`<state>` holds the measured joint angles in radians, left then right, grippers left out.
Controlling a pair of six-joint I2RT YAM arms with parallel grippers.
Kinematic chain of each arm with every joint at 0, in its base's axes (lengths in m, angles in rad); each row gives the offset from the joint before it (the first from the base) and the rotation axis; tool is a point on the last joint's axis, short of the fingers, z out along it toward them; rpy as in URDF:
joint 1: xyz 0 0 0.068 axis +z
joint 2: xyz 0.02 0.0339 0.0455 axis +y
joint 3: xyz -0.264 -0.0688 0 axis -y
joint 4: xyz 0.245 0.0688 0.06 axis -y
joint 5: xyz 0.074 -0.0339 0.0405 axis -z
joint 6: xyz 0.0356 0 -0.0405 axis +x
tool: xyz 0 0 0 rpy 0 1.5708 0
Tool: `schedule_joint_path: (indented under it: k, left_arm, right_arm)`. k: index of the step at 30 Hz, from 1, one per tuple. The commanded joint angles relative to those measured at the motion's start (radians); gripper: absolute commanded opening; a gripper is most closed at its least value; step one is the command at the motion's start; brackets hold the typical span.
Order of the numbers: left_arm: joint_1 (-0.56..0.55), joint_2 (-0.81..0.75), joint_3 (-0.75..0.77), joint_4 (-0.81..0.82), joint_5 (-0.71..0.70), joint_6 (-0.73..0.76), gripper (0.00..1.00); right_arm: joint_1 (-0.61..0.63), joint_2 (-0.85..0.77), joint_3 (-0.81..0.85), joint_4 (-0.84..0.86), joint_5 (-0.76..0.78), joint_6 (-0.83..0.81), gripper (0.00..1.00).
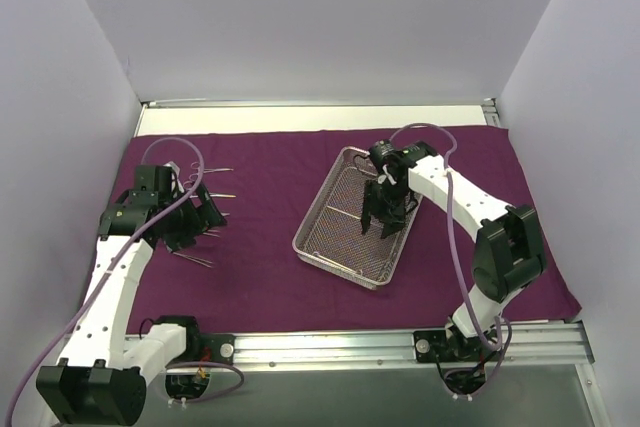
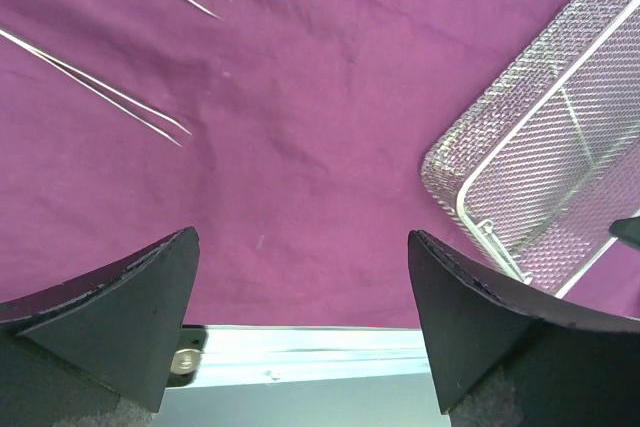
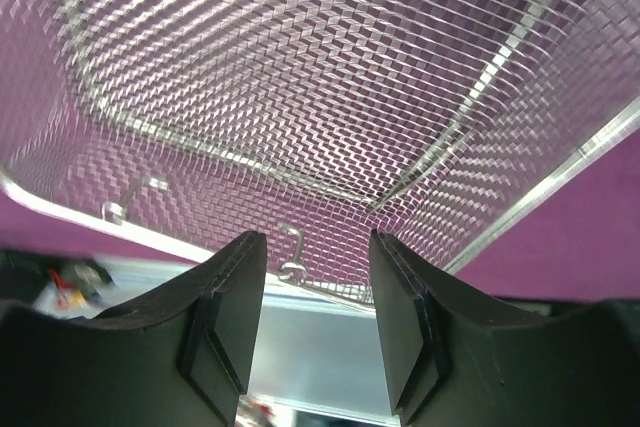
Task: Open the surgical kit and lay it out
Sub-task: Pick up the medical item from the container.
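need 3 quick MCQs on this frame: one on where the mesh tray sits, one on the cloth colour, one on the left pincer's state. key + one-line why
1. Where is the wire-mesh tray?
A) lying flat on the cloth, right of centre
B) lifted clear of the cloth
C) standing on its end

2. What colour is the cloth?
A) green
B) dark purple
C) white

3. What state is the left pincer in?
A) open, nothing between its fingers
B) shut on an instrument
C) shut on the tray rim

Key:
1 A: the top view shows the tray flat on the cloth, right of centre.
2 B: the cloth reads dark purple in all three views.
3 A: the left wrist view shows the fingers wide apart with no instrument seen between them.
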<state>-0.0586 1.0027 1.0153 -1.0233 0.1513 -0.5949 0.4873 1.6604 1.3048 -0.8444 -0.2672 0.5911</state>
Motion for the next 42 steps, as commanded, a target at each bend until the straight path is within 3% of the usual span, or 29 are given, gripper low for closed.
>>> schedule_joint_path:
  k: [1, 6, 13, 26, 36, 42]
  left_arm:
    - [-0.036, -0.016, 0.086, -0.049, -0.096, 0.06, 0.94]
    - [-0.119, -0.004, 0.147, -0.084, -0.188, 0.07, 0.94]
    - [-0.185, 0.053, 0.181, -0.058, -0.18, 0.082, 0.94]
    - [-0.257, 0.119, 0.227, -0.08, -0.219, 0.11, 0.94]
    - [-0.248, 0.174, 0.261, -0.09, -0.22, 0.115, 0.94]
    - [-0.245, 0.189, 0.25, -0.096, -0.23, 0.11, 0.94]
  right_arm:
    - [0.019, -0.028, 0.014, -0.094, 0.124, 0.196, 0.46]
    - [0.063, 0.007, -0.012, -0.099, 0.21, 0.34, 0.46]
    - [0.154, 0.125, 0.01, -0.136, 0.291, 0.453, 0.47]
    - [0.151, 0.024, -0.216, -0.088, 0.278, 0.532, 0.42]
    - [0.149, 0.064, -0.361, 0.106, 0.201, 0.487, 0.24]
    - [0.145, 0.114, -0.307, 0.13, 0.198, 0.423, 0.0]
